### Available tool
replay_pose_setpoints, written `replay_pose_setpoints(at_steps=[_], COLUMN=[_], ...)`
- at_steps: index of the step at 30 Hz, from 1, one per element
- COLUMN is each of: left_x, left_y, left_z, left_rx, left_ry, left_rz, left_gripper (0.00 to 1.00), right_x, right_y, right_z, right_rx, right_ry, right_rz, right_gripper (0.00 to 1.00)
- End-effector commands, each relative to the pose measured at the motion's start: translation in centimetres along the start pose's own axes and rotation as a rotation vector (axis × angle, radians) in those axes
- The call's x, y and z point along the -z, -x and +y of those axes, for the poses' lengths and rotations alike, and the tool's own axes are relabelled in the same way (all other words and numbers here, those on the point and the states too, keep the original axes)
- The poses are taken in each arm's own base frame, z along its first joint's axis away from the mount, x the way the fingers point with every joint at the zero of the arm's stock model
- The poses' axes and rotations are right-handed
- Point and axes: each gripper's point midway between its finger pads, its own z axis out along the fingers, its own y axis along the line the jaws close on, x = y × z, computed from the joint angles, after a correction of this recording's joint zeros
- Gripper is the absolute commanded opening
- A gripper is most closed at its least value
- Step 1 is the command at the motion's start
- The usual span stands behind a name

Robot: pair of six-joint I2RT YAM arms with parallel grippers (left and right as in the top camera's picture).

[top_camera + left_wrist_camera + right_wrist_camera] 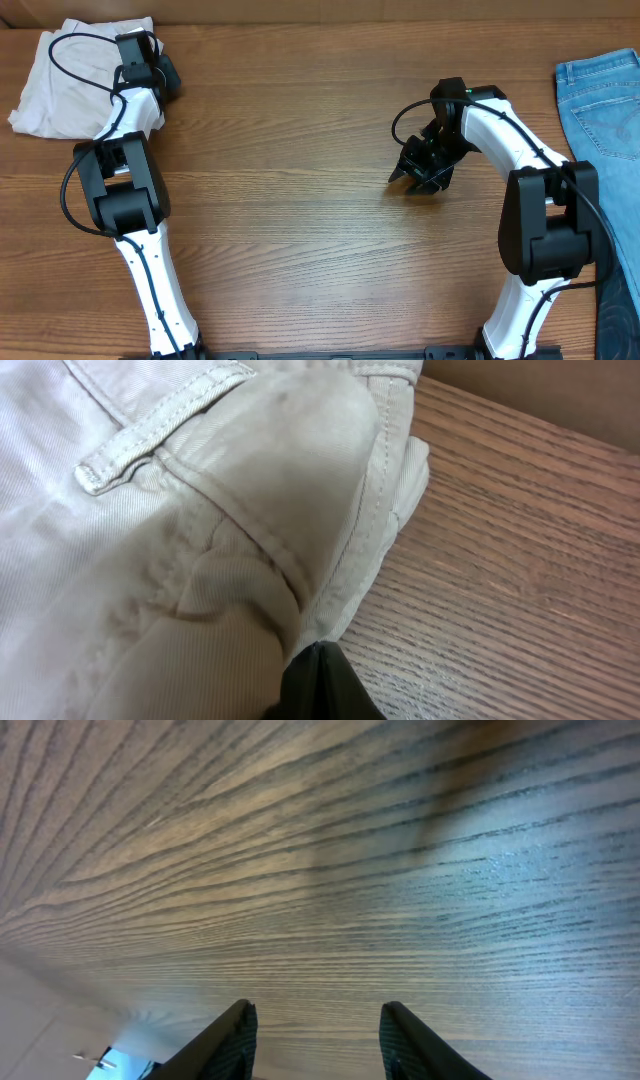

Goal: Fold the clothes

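Wood-grain table (300, 230). Beige shorts (60, 85) lie bunched at its far left corner, blue jeans (605, 100) at the right edge. Left gripper (318, 685) has fingers pressed together, empty beside the shorts; only the left wrist view shows the belt loop (120, 455) and stitching. Right gripper (315, 1020) is partly open, holding nothing, over bare wood.

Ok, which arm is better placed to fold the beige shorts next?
Left. The left gripper is shut empty beside the shorts at their edge; the right gripper hangs open over bare wood, away from them.
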Motion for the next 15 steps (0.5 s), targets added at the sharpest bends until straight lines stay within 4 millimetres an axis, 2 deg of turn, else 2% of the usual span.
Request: replay_pose_setpoints(at_steps=[1,6,12,15], left_x=[-1.4,-1.0,2.0,4.3], left_y=[-1.7,-1.1,3.3,5.6], left_z=[2.2,2.3,1.3,0.1], left_rx=[0.029,-0.043,-0.049,-0.049], left_ry=[0.061,0.061,0.041,-0.012], left_rz=[0.027,0.026,-0.012,-0.012], left_gripper=[0.05,0.07,0.12,0.16], right_x=[1.4,1.4,1.4,1.4], right_y=[-0.3,-0.2,-0.2,-0.2], right_z=[1.2,1.2,1.3,1.3], right_rx=[0.01,0.011,0.013,0.013], right_ry=[0.032,0.034,0.036,0.036], right_rz=[-0.029,-0.032,-0.034,-0.034], right_gripper=[0.44,0.45,0.45,0.45])
